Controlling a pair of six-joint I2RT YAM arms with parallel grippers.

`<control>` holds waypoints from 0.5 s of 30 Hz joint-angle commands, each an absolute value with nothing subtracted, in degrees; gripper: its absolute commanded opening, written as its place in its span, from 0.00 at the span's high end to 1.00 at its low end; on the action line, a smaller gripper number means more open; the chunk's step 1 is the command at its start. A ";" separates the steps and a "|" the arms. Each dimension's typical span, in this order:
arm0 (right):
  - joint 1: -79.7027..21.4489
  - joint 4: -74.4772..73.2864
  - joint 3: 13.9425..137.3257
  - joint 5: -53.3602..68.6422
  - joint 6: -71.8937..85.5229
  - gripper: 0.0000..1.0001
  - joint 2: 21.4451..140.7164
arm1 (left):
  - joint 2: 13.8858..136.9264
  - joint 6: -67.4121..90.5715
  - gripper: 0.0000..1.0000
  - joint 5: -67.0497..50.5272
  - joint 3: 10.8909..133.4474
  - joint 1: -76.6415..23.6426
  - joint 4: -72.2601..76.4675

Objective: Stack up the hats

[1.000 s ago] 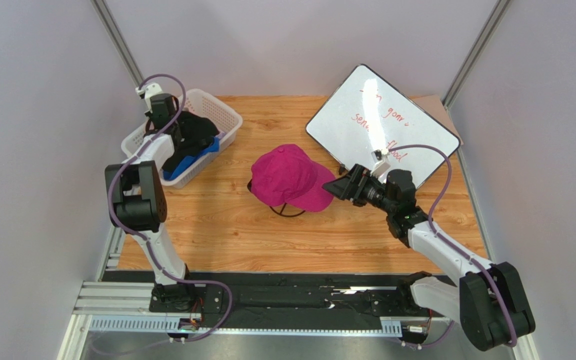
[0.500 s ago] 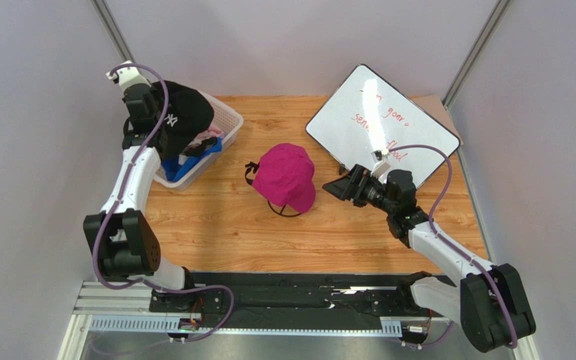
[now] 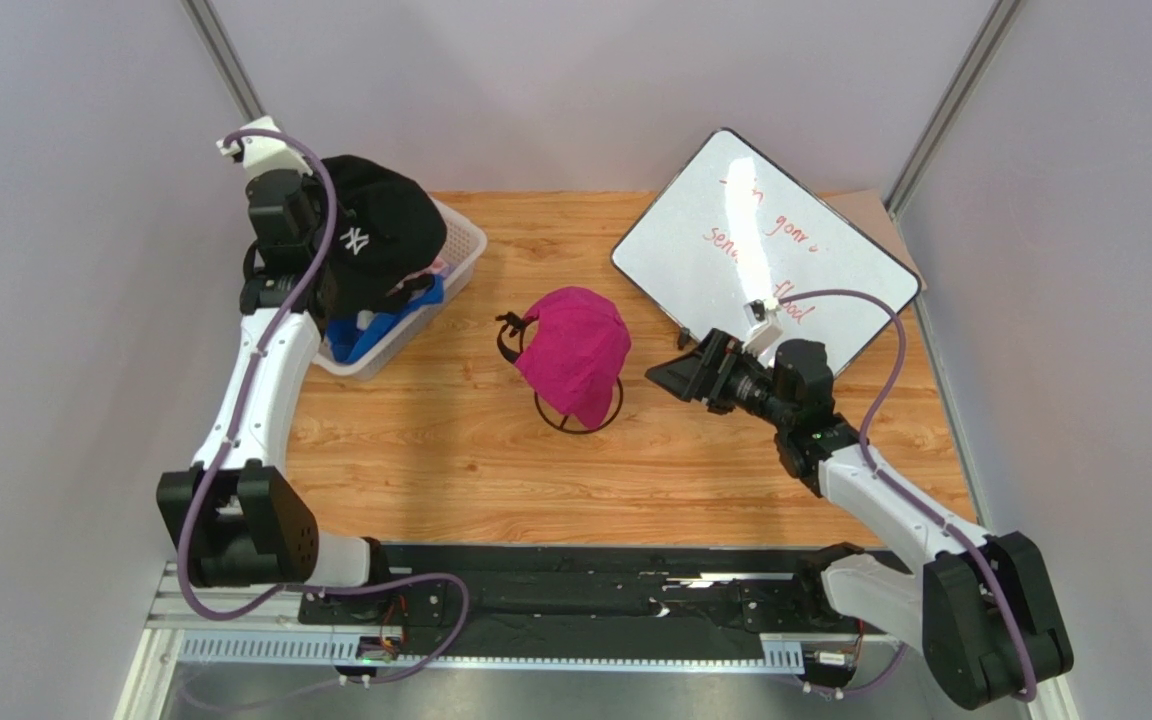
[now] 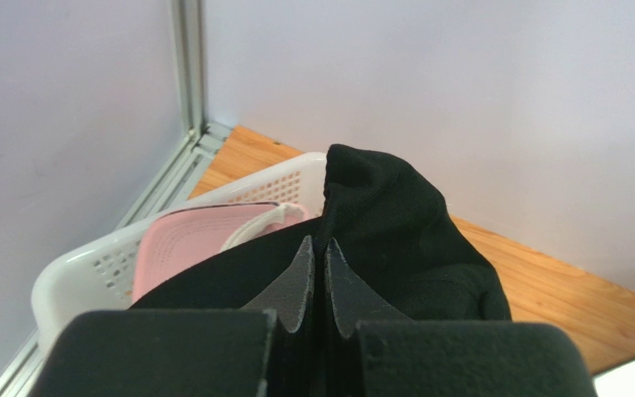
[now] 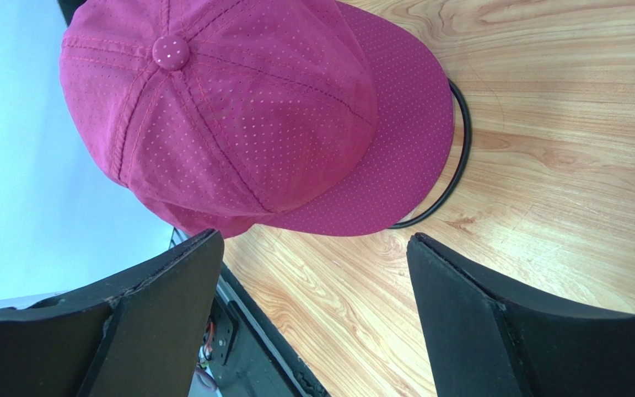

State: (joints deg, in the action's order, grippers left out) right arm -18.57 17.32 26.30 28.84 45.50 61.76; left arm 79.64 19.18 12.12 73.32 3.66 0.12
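Since a second ago the magenta cap (image 3: 579, 353) has swung round on the wire stand (image 3: 560, 426), and its brim now points toward the arms. The left arm has raised the black cap (image 3: 379, 225) out of the basket (image 3: 465, 240). The left gripper (image 4: 317, 245) is pinched tight on black cap fabric, fingers nearly together, and the cap hangs over the basket. The pink cap (image 4: 188, 240) and blue cap (image 3: 387, 323) lie in the basket below. The right gripper (image 5: 311, 248) has its jaws spread wide and holds nothing, low over the table (image 3: 432, 450) just right of the magenta cap, not touching it. A whiteboard (image 3: 763, 248) sits at far right.
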 commanded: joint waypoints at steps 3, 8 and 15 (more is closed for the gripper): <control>-18.54 15.12 29.44 28.30 42.72 0.12 57.22 | 71.38 16.62 1.00 10.81 75.14 -2.52 0.26; -18.63 10.03 31.37 27.86 38.94 0.11 54.15 | 68.30 14.25 1.00 11.77 76.02 -7.73 -2.63; -20.12 6.33 38.75 27.25 34.72 0.12 55.36 | 64.60 13.97 1.00 10.64 80.59 -12.83 -10.44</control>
State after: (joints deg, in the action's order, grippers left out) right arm -18.98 7.18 32.73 27.94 38.46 54.70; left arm 67.29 15.59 11.55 75.00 -11.53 -6.04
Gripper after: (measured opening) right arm 0.886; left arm 0.009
